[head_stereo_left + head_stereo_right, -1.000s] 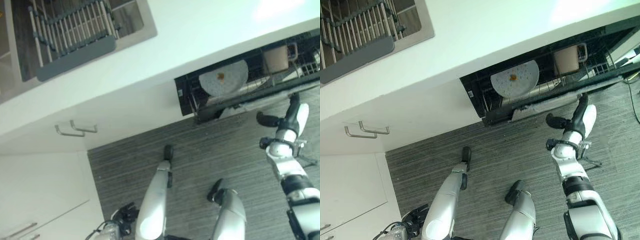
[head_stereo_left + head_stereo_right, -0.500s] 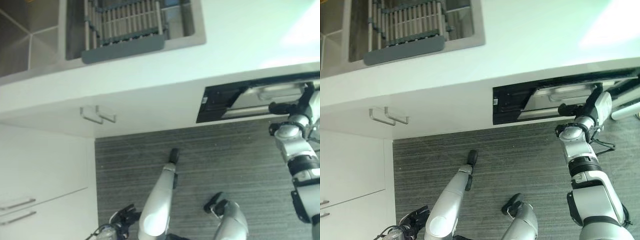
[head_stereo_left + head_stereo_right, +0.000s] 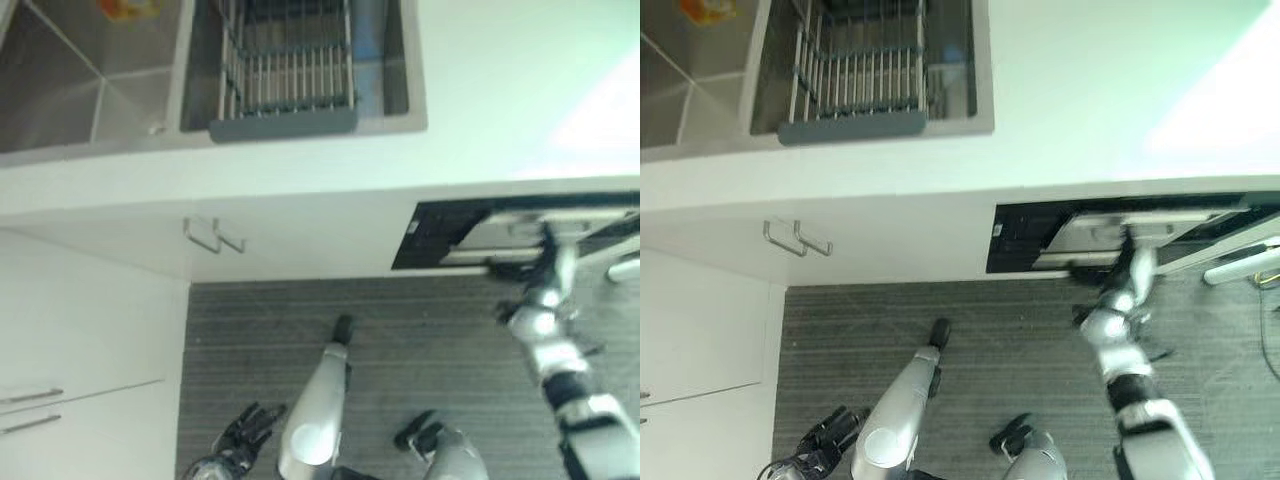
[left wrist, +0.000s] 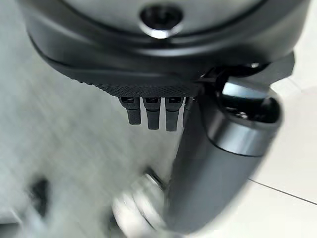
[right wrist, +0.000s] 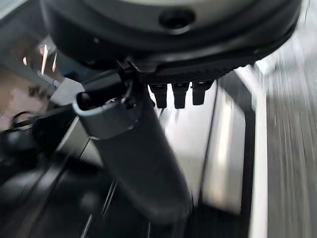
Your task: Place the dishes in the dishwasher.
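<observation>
The right hand (image 3: 1127,262), fingers apparently straight, is moving at the dishwasher door (image 3: 1110,237) below the counter (image 3: 1070,120); push evenly, keeping fingers clear of the seam.

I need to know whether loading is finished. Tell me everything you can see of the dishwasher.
The dishwasher is built in under the white countertop, to the right of the sink. Its opening has a dark frame, and a silver-grey, metallic-looking door panel shows in it, nearly shut, with a dark gap at the left. No dishes or rack are visible. The right hand reaches up past the door's lower edge; contact looks likely, but blur hides it.
</observation>
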`<state>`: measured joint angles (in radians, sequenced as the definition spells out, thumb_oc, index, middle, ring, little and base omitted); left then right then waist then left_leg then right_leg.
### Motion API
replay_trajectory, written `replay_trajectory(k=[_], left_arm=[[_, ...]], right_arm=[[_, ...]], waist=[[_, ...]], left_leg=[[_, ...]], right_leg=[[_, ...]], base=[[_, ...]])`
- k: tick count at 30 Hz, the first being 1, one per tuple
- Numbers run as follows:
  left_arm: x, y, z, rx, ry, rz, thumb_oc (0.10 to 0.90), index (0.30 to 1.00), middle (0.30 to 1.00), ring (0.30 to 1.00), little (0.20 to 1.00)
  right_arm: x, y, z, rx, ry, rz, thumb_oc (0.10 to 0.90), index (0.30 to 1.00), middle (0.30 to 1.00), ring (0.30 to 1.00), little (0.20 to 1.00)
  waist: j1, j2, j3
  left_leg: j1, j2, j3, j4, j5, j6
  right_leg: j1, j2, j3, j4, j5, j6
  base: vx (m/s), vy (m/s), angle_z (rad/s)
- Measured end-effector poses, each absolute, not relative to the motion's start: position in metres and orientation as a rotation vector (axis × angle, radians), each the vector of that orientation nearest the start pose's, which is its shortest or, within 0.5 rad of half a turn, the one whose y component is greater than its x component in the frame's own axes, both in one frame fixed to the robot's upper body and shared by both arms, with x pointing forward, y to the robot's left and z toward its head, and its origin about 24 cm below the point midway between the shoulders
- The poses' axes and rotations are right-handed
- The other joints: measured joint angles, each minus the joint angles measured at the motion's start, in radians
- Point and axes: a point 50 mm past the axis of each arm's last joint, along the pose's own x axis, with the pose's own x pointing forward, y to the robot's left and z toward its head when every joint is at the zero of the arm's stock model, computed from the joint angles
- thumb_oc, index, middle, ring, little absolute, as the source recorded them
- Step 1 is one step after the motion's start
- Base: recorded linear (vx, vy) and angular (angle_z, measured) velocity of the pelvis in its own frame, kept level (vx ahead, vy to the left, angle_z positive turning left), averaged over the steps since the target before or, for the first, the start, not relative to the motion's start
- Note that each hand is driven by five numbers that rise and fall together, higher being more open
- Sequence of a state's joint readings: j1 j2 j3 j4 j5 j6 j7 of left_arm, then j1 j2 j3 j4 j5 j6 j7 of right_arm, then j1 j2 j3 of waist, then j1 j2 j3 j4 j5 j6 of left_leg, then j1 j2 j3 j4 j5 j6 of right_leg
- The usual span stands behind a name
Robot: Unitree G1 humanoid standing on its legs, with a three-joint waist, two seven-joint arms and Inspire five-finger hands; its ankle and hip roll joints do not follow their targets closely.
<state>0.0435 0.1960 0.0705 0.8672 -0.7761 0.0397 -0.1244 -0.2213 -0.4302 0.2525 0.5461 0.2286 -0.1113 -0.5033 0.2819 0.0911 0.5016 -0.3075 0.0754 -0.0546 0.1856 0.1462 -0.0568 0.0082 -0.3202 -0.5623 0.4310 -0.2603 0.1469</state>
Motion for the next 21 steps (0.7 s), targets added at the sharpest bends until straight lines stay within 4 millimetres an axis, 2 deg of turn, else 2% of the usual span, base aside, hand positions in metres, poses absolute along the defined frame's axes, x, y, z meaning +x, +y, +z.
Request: replay_trajectory(k=[1,3,4,5,6,7,8,9,12,13,16,19,21], left_arm=[[0.154,0.225,-0.125,-0.627,0.739,0.356,0.8,0.9,0.9,0.9,0.9],[0.163,0.224,-0.118,-0.624,0.683,0.332,0.8,0.9,0.9,0.9,0.9],[0.159,0.229,-0.117,-0.608,0.672,0.353,0.8,0.9,0.9,0.9,0.9],[0.157,0.233,-0.117,-0.592,0.677,0.369,0.8,0.9,0.9,0.9,0.9],[0.153,0.238,-0.118,-0.576,0.685,0.381,0.8,0.9,0.9,0.9,0.9],[0.157,0.239,-0.116,-0.567,0.676,0.377,0.8,0.9,0.9,0.9,0.9],[0.155,0.241,-0.118,-0.566,0.691,0.402,0.8,0.9,0.9,0.9,0.9],[0.147,0.243,-0.123,-0.544,0.736,0.422,0.8,0.9,0.9,0.9,0.9],[0.14,0.236,-0.132,-0.446,0.835,0.368,0.8,0.9,0.9,0.9,0.9],[0.139,0.227,-0.136,-0.393,0.892,0.312,0.8,0.9,0.9,0.9,0.9],[0.112,0.213,-0.153,-0.225,1.088,0.17,0.8,0.9,0.9,0.9,0.9],[0.112,0.206,-0.156,-0.14,1.138,0.074,0.8,0.9,0.9,0.9,0.9],[0.111,0.205,-0.158,-0.124,1.191,0.052,0.8,0.9,0.9,0.9,0.9]], right_arm=[[0.261,-0.226,-0.021,-0.33,0.253,-0.348,0.8,0.9,0.9,0.9,0.9],[0.227,-0.218,-0.057,-0.305,0.385,-0.32,0.8,0.9,0.9,0.9,0.9],[0.197,-0.224,-0.084,-0.333,0.524,-0.302,0.8,0.9,0.9,0.9,0.9],[0.183,-0.231,-0.094,-0.349,0.585,-0.309,0.8,0.9,0.9,0.9,0.9],[0.175,-0.237,-0.098,-0.366,0.617,-0.316,0.8,0.9,0.9,0.9,0.9],[0.165,-0.245,-0.101,-0.385,0.644,-0.327,0.8,0.9,0.9,0.9,0.9],[0.162,-0.248,-0.101,-0.399,0.64,-0.317,0.8,0.9,0.9,0.9,0.9],[0.16,-0.249,-0.101,-0.404,0.634,-0.303,0.8,0.9,0.9,0.9,0.9],[0.151,-0.249,-0.108,-0.412,0.67,-0.265,0.8,0.9,0.9,0.9,0.9],[0.14,-0.251,-0.116,-0.413,0.727,-0.247,0.8,0.9,0.9,0.9,0.9],[0.129,-0.253,-0.127,-0.384,0.821,-0.192,0.8,0.9,0.9,0.9,0.9],[0.103,-0.259,-0.14,-0.307,0.968,-0.185,0.8,0.9,0.9,0.9,0.9],[0.093,-0.261,-0.147,-0.168,1.027,-0.252,0.8,0.9,0.9,0.9,0.9]], waist=[[-0.008,0.001,-0.015],[-0.028,0.008,-0.038],[-0.065,0.006,-0.078],[-0.098,0.002,-0.1],[-0.116,-0.004,-0.12],[-0.14,-0.01,-0.131],[-0.168,-0.017,-0.141],[-0.186,-0.032,-0.181],[-0.237,-0.057,-0.263],[-0.264,-0.055,-0.287],[-0.287,-0.027,-0.333],[-0.31,-0.001,-0.351],[-0.317,0.008,-0.358]], left_leg=[[0.007,0.01,0.009,-0.011,-0.005,-0.009],[0.025,0.024,0.03,-0.025,0.005,0.001],[0.033,0.024,0.053,-0.03,0.005,-0.001],[0.037,0.03,0.063,-0.031,0.007,-0.006],[0.041,0.034,0.079,-0.032,0.007,-0.007],[0.055,0.052,0.101,-0.03,0.001,-0.014],[0.076,0.066,0.111,-0.032,-0.004,-0.02],[0.09,0.073,0.135,-0.036,-0.011,-0.024],[0.123,0.113,0.183,-0.044,-0.025,-0.041],[0.145,0.122,0.195,-0.066,-0.023,-0.044],[0.173,0.137,0.247,-0.084,-0.016,-0.054],[0.171,0.146,0.268,-0.083,-0.007,-0.059],[0.177,0.148,0.276,-0.091,-0.011,-0.057]], right_leg=[[0.002,0.014,0.003,-0.018,0.007,-0.01],[0.02,0.027,0.012,-0.047,0.02,-0.006],[0.016,0.026,0.034,-0.055,0.029,0.007],[0.011,0.027,0.043,-0.063,0.032,0.011],[0.007,0.032,0.061,-0.067,0.036,0.012],[-0.003,0.041,0.085,-0.078,0.045,0.008],[0.012,0.047,0.092,-0.088,0.048,0.006],[0.01,0.054,0.116,-0.089,0.046,0.005],[-0.002,0.081,0.164,-0.089,0.041,-0.01],[-0.008,0.085,0.18,-0.081,0.037,-0.02],[-0.035,0.097,0.235,-0.073,0.039,-0.025],[-0.064,0.099,0.255,-0.056,0.045,-0.032],[-0.073,0.101,0.27,-0.052,0.046,-0.034]], base=[[0.0,-0.05,0.06],[0.0,-0.076,-0.17],[0.0,-0.084,-0.32],[0.01,-0.084,-0.46],[0.02,-0.047,-0.54],[0.02,-0.056,-0.61],[0.02,-0.053,-0.64],[0.01,-0.061,-0.56],[0.01,-0.068,-0.6],[0.01,-0.053,-0.56],[-0.04,-0.024,-0.5],[-0.06,-0.006,-0.23],[0.01,-0.005,-0.24]])
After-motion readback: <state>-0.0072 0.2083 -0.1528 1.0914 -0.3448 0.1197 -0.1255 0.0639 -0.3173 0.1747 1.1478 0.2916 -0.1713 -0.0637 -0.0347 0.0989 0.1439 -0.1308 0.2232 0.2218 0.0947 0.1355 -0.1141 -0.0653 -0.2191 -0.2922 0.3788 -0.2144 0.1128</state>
